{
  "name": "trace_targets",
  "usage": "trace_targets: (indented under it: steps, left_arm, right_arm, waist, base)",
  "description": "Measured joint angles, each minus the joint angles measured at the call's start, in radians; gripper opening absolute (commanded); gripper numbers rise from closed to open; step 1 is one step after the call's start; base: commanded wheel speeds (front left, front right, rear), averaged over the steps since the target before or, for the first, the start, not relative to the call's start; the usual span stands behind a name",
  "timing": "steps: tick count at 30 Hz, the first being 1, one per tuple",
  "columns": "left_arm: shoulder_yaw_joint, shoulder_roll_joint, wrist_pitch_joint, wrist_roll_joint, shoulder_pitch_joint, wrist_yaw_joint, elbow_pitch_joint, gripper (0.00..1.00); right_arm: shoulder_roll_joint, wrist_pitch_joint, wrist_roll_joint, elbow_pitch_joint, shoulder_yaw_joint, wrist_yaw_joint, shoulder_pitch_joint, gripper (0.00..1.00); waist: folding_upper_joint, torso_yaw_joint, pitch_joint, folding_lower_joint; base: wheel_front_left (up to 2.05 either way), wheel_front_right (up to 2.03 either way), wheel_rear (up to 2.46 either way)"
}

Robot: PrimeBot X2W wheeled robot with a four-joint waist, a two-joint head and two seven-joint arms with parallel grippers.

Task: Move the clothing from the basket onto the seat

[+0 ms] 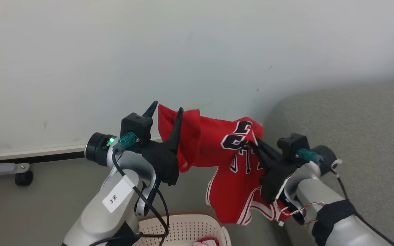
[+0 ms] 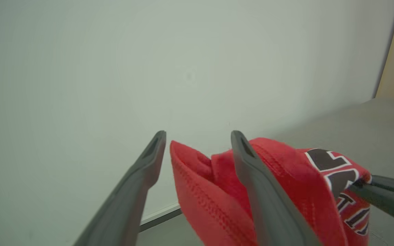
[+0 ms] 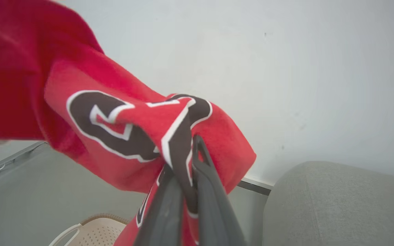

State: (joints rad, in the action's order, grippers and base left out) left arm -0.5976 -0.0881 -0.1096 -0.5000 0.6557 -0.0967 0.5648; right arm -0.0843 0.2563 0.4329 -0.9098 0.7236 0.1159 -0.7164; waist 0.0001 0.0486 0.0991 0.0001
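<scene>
Jersey (image 1: pixel 231 160): red, is held aloft before the wall (image 1: pixel 149 51), up and right of the basket (image 1: pixel 183 232) and left of the seat (image 1: pixel 354 130).
Right tool (image 1: pixel 256 141): is clamped together on the lettered fold.
Left tool (image 1: pixel 167 107): fingers are spread apart, with a loose red fold lying ungripped between them.
Second red garment (image 1: pixel 206 242): is seen in the basket.
Castor (image 1: pixel 23 178): is seen by the wall, far left.

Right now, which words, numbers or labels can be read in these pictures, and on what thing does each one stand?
"3" then a small star-like mark I cannot make out: white paper label on the pale left forearm.
Not readable, folded over: black white-edged lettering on the red jersey.
</scene>
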Motion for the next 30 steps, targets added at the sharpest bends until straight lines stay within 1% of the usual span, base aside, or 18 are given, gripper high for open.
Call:
trace_targets:
  steps: [4, 8, 15, 22, 25, 30]
  left_arm:
    - [0.009, -0.004, -0.026, -0.007, -0.043, 0.000, 0.015, 1.00]
    - [0.010, -0.003, -0.052, -0.022, -0.088, 0.001, 0.019, 1.00]
    - [0.001, -0.002, -0.087, -0.045, -0.165, 0.019, 0.028, 1.00]
    - [-0.030, 0.014, -0.106, -0.045, -0.221, 0.038, 0.018, 1.00]
    - [-0.037, 0.021, -0.114, -0.045, -0.241, 0.044, 0.011, 1.00]
    - [-0.052, 0.029, -0.123, -0.046, -0.268, 0.044, -0.006, 1.00]
  right_arm:
    - [-0.046, 0.000, 0.007, 0.005, -0.033, 0.000, -0.005, 0.00]
    - [-0.077, 0.000, 0.007, 0.025, -0.048, 0.000, -0.006, 0.00]
    - [-0.132, 0.000, -0.006, 0.066, -0.057, -0.002, 0.000, 0.00]
    - [-0.198, 0.000, -0.023, 0.128, -0.063, -0.003, 0.050, 0.00]
    - [-0.215, 0.000, -0.037, 0.157, -0.066, -0.011, 0.063, 0.00]
    - [-0.233, 0.000, -0.040, 0.204, -0.069, -0.012, 0.076, 0.00]
  waist:
    - [0.0000, 0.027, 0.002, -0.0001]
    - [0.0000, 0.056, 0.005, -0.0001]
    - [0.0000, 0.116, 0.009, -0.0001]
    - [0.0000, 0.186, 0.014, -0.0001]
    - [0.0000, 0.216, 0.015, -0.0001]
    - [0.0000, 0.266, 0.016, -0.0001]
  base:
    - [0.00, 0.00, 0.00]
    - [0.00, 0.00, 0.00]
    - [0.00, 0.00, 0.00]
    - [0.00, 0.00, 0.00]
    - [0.00, 0.00, 0.00]
    - [0.00, 0.00, 0.00]
